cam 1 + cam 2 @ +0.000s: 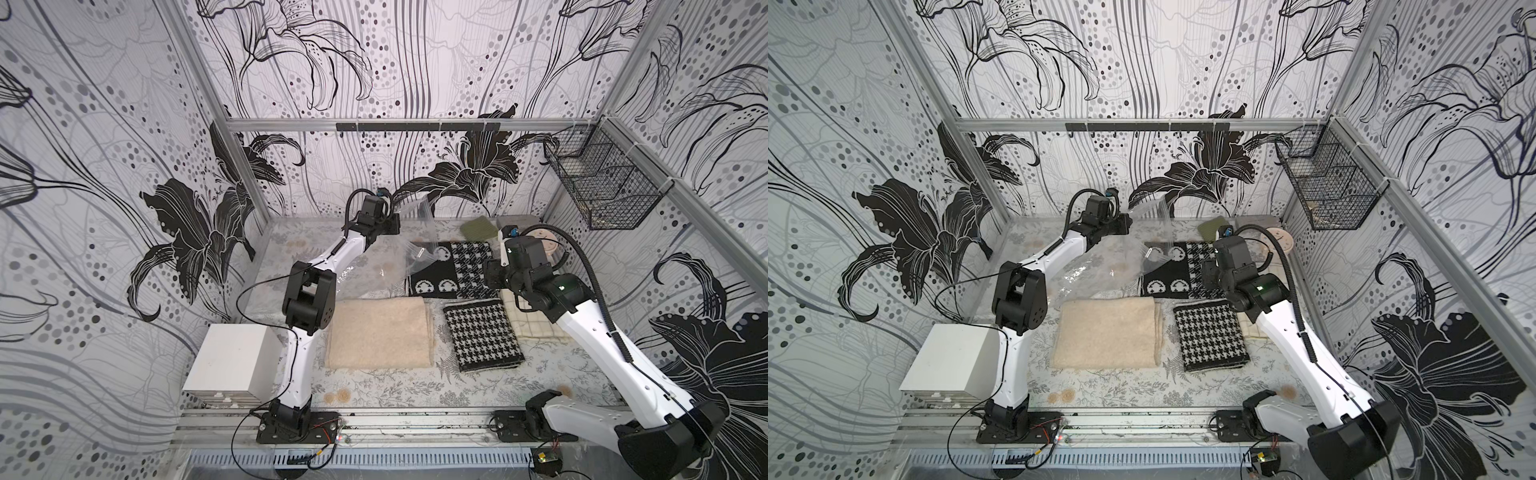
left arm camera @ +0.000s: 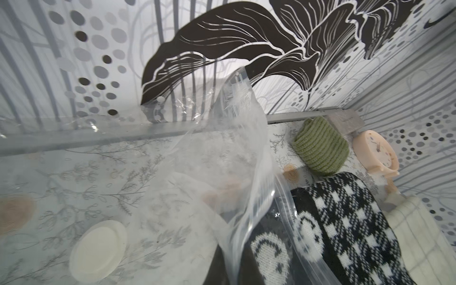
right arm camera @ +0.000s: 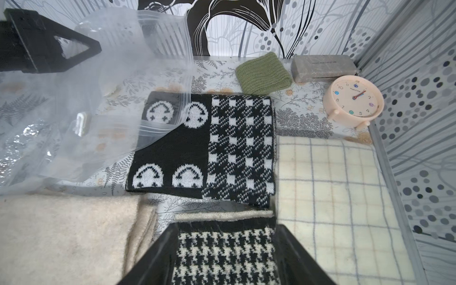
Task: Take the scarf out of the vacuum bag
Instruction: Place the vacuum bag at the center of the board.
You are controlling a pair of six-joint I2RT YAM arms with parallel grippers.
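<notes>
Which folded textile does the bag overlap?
The black scarf with white round motifs: the vacuum bag covers its corner. The houndstooth scarf and green knit lie uncovered.

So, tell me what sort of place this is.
Likely a robot test cell staged as a home closet: two white-and-black robot arms bolted to a metal rail, flower-patterned panel walls, a folded cream fleece blanket, and a round peach plastic alarm clock.

two robot arms with glossy white shells and matte black joint housings, each on a black base plate bolted to a silver rail. a thin black cable loops off the left arm; a ribbed black hose runs along the right arm. the left gripper and right gripper have black angular fingers.
</notes>
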